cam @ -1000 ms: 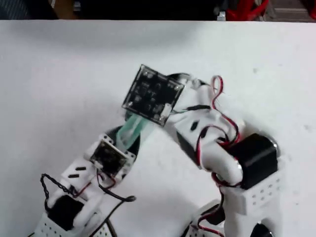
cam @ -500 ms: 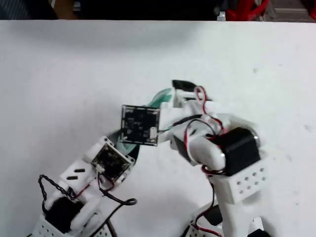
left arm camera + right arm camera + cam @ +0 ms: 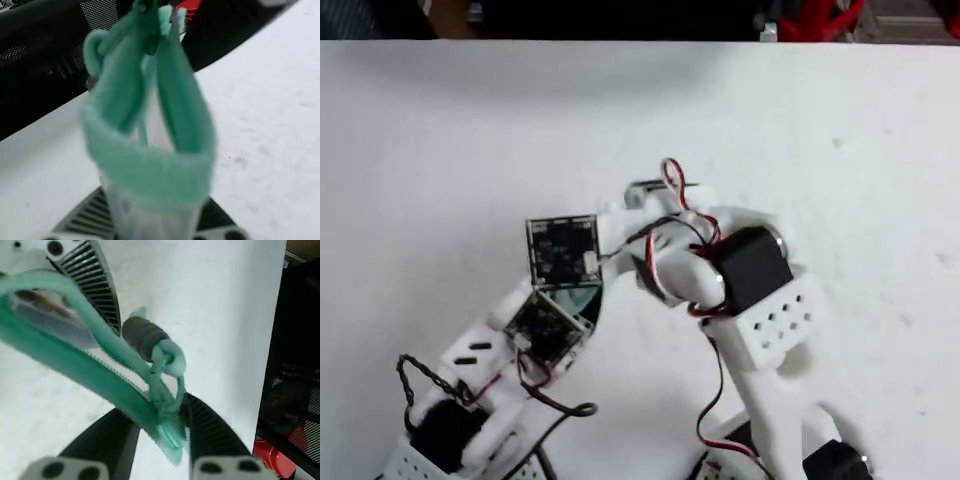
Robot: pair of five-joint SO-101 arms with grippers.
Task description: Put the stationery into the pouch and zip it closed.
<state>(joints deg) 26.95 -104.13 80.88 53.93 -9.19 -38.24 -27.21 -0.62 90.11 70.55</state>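
A translucent pouch (image 3: 150, 175) with a green zip band hangs between both grippers above the white table (image 3: 440, 150). My left gripper (image 3: 150, 222) is shut on its near end, with a ribbed finger under it. My right gripper (image 3: 167, 440) is shut on the pouch's (image 3: 75, 365) other end, black fingers on either side of the green band. A grey barrel-shaped pull (image 3: 142, 335) on a green cord loop dangles beside the band. Something orange (image 3: 42, 300) shows through the pouch wall. From above, just a green sliver of pouch (image 3: 575, 298) peeks out between the two wrist boards.
The left arm (image 3: 480, 350) comes in from the lower left and the right arm (image 3: 750, 280) from the lower right, their wrists close together mid-table. A dark mesh barrier (image 3: 45, 55) and a red object (image 3: 272, 460) stand past the table's far edge.
The right arm's wrist has swung left and nearer, toward the left wrist. It now covers most of the pouch, which showed more green before. The left arm has barely moved.
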